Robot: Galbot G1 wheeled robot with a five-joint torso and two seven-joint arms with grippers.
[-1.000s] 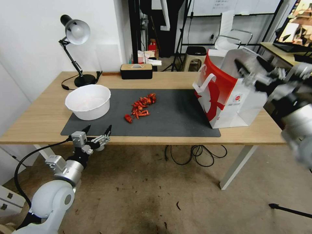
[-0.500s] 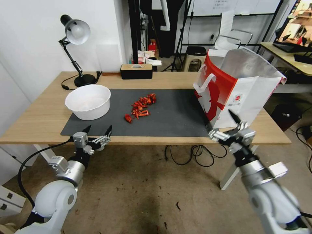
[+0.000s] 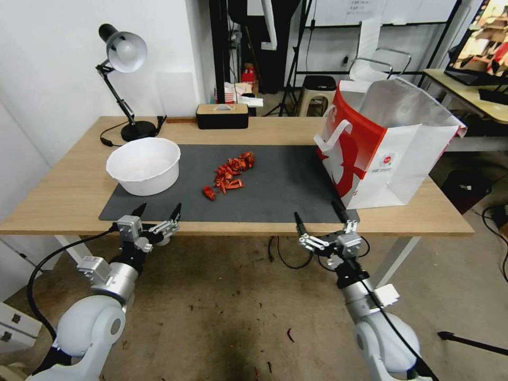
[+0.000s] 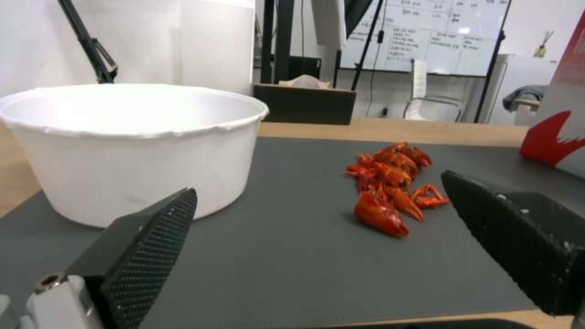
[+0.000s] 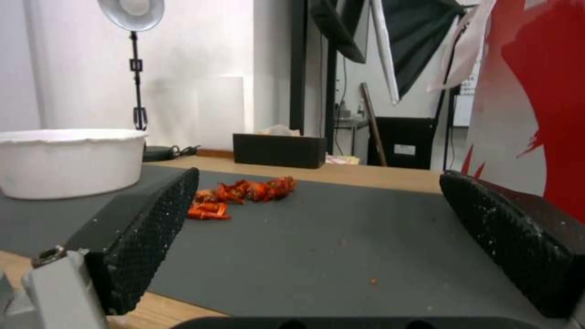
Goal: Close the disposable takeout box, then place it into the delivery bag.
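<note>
The right end effector [image 3: 319,216], spread wide and empty, has dropped from the delivery bag [image 3: 378,153] to the surface's [image 3: 69,196] near edge. The left end effector [image 3: 157,210] stays parked, also wide, at the near-left edge; the bag stands upright at far right.

Table [image 3: 69,196]: pale wood grain, smooth. Mat [image 3: 286,185]: dark, matt, finely grained. Delivery bag [image 3: 370,159]: red-and-white paper, silver foil lining, creased. Bowl [image 3: 144,165]: white, matt, possibly foam or plastic. Crayfish [image 4: 390,183]: red, glossy shells. Finger pads [image 5: 146,237]: black, rough knurled texture seen. Lamp [image 3: 123,53]: shiny metal shade.
</note>
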